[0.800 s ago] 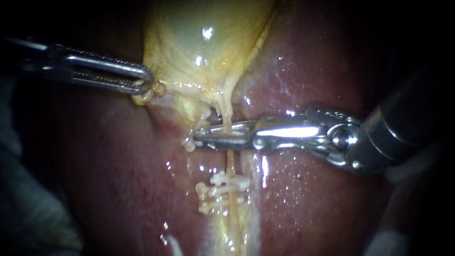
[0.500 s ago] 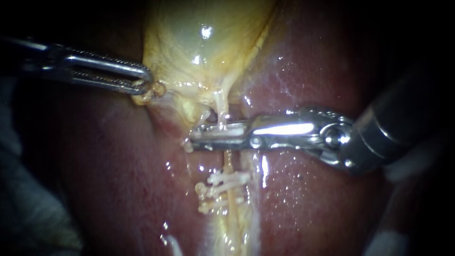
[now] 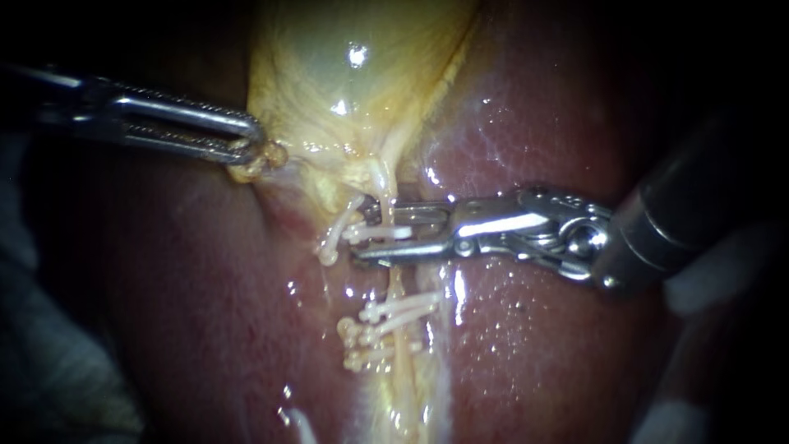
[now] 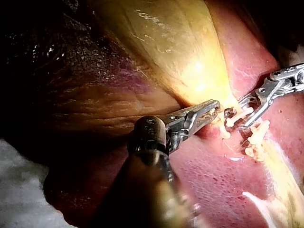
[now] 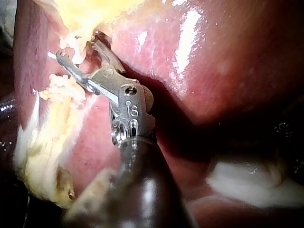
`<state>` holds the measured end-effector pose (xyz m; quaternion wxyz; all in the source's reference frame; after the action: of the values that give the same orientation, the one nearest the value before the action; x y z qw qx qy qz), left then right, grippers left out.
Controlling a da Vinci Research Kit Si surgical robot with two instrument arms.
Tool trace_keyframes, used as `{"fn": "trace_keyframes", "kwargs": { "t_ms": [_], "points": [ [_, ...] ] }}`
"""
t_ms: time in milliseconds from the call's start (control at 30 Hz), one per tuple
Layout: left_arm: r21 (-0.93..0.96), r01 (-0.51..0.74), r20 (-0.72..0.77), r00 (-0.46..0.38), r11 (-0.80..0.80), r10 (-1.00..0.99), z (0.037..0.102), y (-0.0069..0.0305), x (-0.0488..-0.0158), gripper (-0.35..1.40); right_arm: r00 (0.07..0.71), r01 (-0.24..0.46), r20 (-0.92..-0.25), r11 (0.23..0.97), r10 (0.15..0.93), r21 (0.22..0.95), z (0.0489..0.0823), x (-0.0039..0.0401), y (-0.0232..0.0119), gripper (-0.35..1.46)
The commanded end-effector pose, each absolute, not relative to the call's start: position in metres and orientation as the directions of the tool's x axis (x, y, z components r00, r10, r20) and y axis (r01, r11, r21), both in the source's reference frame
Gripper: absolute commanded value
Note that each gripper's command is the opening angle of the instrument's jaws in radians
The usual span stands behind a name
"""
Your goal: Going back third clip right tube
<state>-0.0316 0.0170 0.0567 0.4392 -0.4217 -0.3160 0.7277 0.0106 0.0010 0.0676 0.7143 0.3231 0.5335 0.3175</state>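
My right instrument (image 3: 374, 230) comes in from the right, its jaws open on either side of a white clip (image 3: 380, 233) that sits across the pale tube (image 3: 397, 284) just below the gallbladder (image 3: 353, 74). Three more white clips (image 3: 390, 321) cross the tube lower down. My left instrument (image 3: 253, 146) is shut on the gallbladder's yellow edge, holding it to the left. The right wrist view shows the open jaws of the right instrument (image 5: 78, 47) around the clip (image 5: 72, 43). In the left wrist view, the left instrument (image 4: 213, 110) grips the gallbladder's edge next to that clip (image 4: 240, 114).
Red liver (image 3: 534, 329) surrounds the tube on both sides and lies under my right instrument's shaft. White gauze (image 3: 49, 370) lies at the lower left and more white material (image 3: 711, 288) at the right edge.
My right instrument's jaws were closed across the tube; they have now opened and drawn back slightly to the right, leaving the white clip on the tube. The left instrument has not moved.
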Motion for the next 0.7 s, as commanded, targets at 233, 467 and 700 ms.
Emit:
{"fn": "trace_keyframes", "kwargs": {
  "t_ms": [233, 467, 700],
  "points": [
    [-0.831, -0.371, -0.336, -0.260, -0.415, 0.905, 0.0566, 0.0170, -0.0312, -0.35, 0.257, -0.022, -0.738, 0.767, 0.624, 0.641, 0.0662, 0.0066, 0.0002, 0.46],
    [-0.831, -0.370, -0.336, -0.260, -0.415, 0.905, 0.0566, 0.0170, -0.0311, -0.35, 0.257, 0.055, -0.846, 0.867, 0.466, 0.495, 0.0634, 0.0014, -0.0002, 0.47],
    [-0.831, -0.369, -0.336, -0.261, -0.415, 0.905, 0.0565, 0.0170, -0.0310, -0.35, 0.322, 0.095, -0.864, 0.894, 0.388, 0.437, 0.0599, -0.0004, 0.0009, 0.47]
  ]
}}
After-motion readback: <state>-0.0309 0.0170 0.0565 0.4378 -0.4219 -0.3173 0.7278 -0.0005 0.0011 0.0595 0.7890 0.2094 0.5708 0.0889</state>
